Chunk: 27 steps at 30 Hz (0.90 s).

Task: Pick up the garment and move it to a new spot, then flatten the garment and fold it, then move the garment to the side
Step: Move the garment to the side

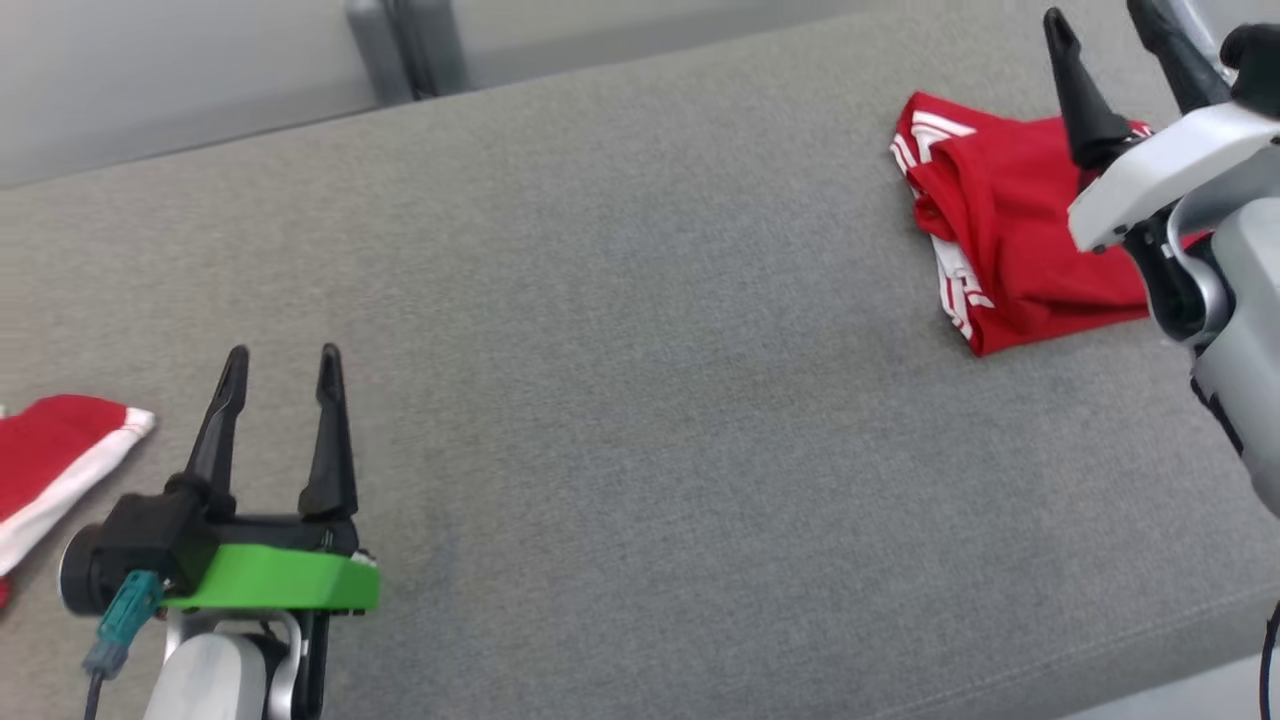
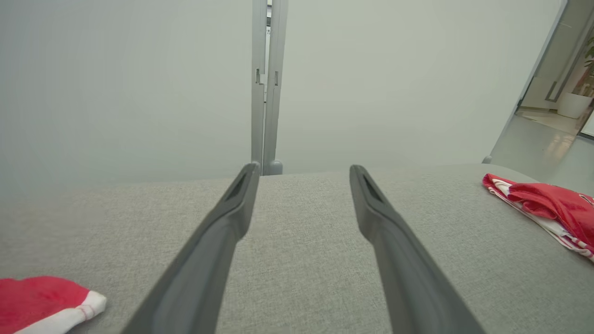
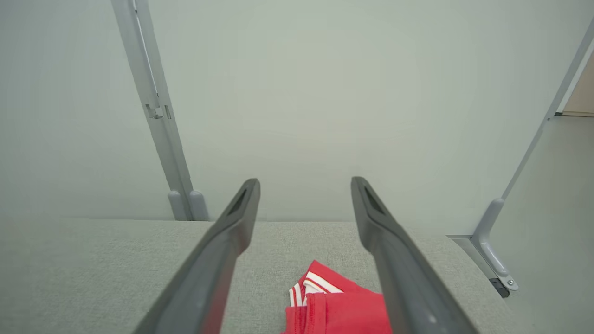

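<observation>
At your 7 o'clock the left gripper [image 1: 283,352] hangs over the grey upholstered surface [image 1: 640,400], fingers spread, nothing between them. Near it, at 9 o'clock, lies a red-and-white cloth [image 1: 50,450]. Out at 2 o'clock you'll find the red garment [image 1: 1000,230], white-striped and folded over itself. The right gripper [image 1: 1098,12] is above it, fingers apart, holding nothing.

Tabletop [image 1: 640,420]: covered in grey woven cloth, of even colour. Behind its far edge stands a pale matt wall [image 2: 116,83], its panels joined by a grey metal post [image 2: 264,93]. At right, a second post [image 3: 524,157] slants down to a bolted foot [image 3: 494,260]. Beyond lie a glossy floor [image 2: 543,139] and a white planter [image 2: 571,105]. Light is soft and even.
</observation>
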{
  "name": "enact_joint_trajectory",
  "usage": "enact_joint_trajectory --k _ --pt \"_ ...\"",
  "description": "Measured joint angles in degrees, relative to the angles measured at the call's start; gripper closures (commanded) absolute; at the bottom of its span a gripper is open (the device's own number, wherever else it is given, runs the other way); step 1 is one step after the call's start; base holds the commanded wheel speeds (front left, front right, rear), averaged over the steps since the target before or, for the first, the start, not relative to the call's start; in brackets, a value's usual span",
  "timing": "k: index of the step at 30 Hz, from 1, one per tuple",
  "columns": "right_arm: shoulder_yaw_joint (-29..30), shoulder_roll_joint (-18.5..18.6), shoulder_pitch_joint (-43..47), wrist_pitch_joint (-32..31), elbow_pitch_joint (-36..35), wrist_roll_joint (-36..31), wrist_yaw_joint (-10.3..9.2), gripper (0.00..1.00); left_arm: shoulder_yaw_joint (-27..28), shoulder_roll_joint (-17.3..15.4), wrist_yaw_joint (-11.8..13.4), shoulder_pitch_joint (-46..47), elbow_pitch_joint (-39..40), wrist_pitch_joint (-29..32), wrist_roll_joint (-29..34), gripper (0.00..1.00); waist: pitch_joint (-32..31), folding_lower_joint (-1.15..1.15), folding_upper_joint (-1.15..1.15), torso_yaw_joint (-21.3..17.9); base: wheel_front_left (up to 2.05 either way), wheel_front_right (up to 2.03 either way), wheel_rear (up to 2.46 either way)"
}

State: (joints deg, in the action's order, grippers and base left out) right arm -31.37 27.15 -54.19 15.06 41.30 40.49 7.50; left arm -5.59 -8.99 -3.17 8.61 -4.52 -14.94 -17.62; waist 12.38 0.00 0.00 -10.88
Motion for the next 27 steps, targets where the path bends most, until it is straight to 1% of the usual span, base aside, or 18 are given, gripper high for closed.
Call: enact_joint_trajectory --k 4,10,16,20,27 --pt "1.93 -0.15 5.01 -0.01 -4.38 -1.58 0.0 0.0 1.16 0.23 0.37 -1.96 0.35 -0.05 -0.26 0.0 -2.23 0.0 0.0 2.45 0.0 0.0 0.0" --pt "7.16 -2.18 15.08 0.0 -10.78 -4.04 0.0 0.0 3.09 1.85 1.74 -4.16 -0.18 -0.11 -0.85 0.0 -5.69 0.0 0.0 6.64 0.0 0.0 0.0" --pt "11.66 -5.69 25.7 0.0 -16.81 -7.43 0.0 0.0 4.21 2.55 1.62 -6.51 -0.75 -0.11 -0.86 0.0 -8.99 0.0 0.0 10.1 0.0 0.0 0.0" --pt "14.07 -7.94 32.34 -0.01 -18.84 -9.72 -0.01 0.0 4.97 2.91 1.32 -7.52 -1.18 -0.11 -0.93 0.0 -10.84 0.0 0.0 12.02 0.0 0.0 0.0" --pt "17.71 -11.18 38.97 0.0 -23.2 -14.52 -0.01 0.0 5.6 4.05 0.62 -9.05 -1.48 -0.11 -0.8 0.0 -12.69 0.0 0.0 14.06 0.0 0.0 0.0"
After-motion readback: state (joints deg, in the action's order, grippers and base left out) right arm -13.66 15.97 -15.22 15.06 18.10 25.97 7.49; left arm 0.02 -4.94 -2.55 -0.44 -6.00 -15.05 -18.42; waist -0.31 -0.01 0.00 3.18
